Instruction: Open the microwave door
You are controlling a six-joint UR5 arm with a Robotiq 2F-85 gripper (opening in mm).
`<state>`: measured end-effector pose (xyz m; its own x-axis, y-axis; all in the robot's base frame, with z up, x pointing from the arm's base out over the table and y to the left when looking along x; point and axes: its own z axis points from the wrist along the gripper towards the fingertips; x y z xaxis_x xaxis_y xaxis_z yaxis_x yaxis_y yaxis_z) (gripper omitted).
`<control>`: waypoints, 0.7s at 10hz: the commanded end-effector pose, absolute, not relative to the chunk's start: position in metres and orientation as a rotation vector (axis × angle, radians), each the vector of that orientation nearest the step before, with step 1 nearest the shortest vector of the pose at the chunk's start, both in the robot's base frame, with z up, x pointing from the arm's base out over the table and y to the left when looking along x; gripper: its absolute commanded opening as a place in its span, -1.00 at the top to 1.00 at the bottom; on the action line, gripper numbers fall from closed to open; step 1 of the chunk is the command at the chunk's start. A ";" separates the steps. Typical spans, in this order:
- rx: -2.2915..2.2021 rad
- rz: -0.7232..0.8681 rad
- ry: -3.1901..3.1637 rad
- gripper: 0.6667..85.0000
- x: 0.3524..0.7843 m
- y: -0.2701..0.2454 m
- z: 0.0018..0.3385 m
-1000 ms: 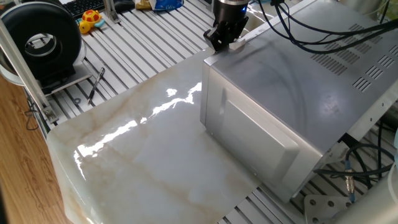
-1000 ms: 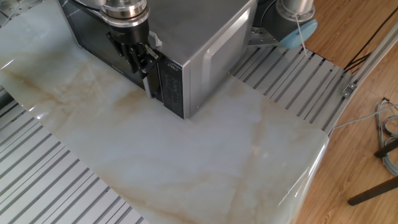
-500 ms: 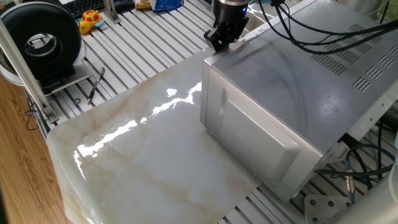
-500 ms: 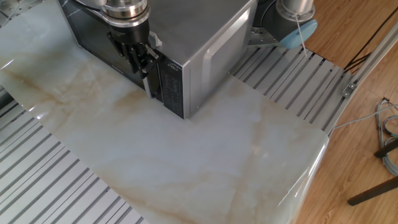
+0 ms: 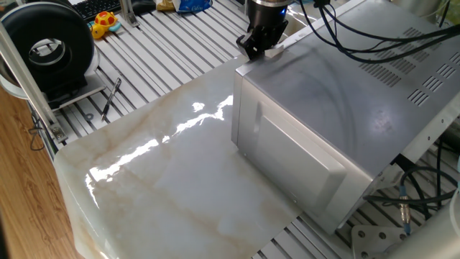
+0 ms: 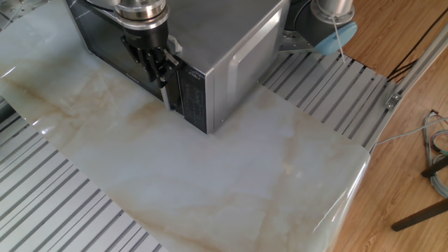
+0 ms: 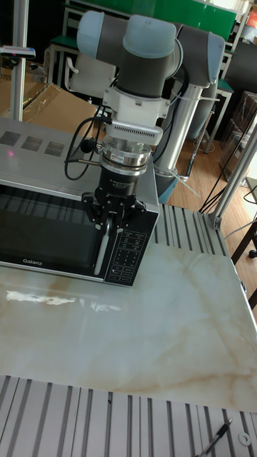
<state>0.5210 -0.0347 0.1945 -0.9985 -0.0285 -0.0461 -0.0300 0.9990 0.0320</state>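
Note:
The microwave (image 5: 345, 93) (image 6: 217, 28) (image 7: 43, 150) is a large silver box standing on a marble slab. Its door (image 7: 43, 232) (image 6: 101, 42) has a dark glassy face and lies flush with the front. A keypad panel (image 7: 128, 255) sits to the door's right. A slim vertical handle (image 7: 102, 253) runs down the door's right edge. My gripper (image 7: 107, 223) (image 6: 159, 66) (image 5: 253, 49) points down over the front top corner. Its black fingers sit close on both sides of the handle's upper end, shut on it.
The marble slab (image 5: 158, 180) (image 6: 245, 161) spreads out in front of the microwave. Black cables (image 5: 359, 36) trail over the microwave's top. A black round blower (image 5: 50, 43), a yellow toy (image 5: 104, 21) and a pen (image 5: 111, 97) lie on the slatted table beyond the slab.

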 end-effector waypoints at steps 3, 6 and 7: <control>-0.038 0.076 3.085 0.34 0.520 -0.031 0.194; -0.035 0.074 3.084 0.42 0.521 -0.031 0.194; -0.035 0.071 3.084 0.43 0.521 -0.032 0.194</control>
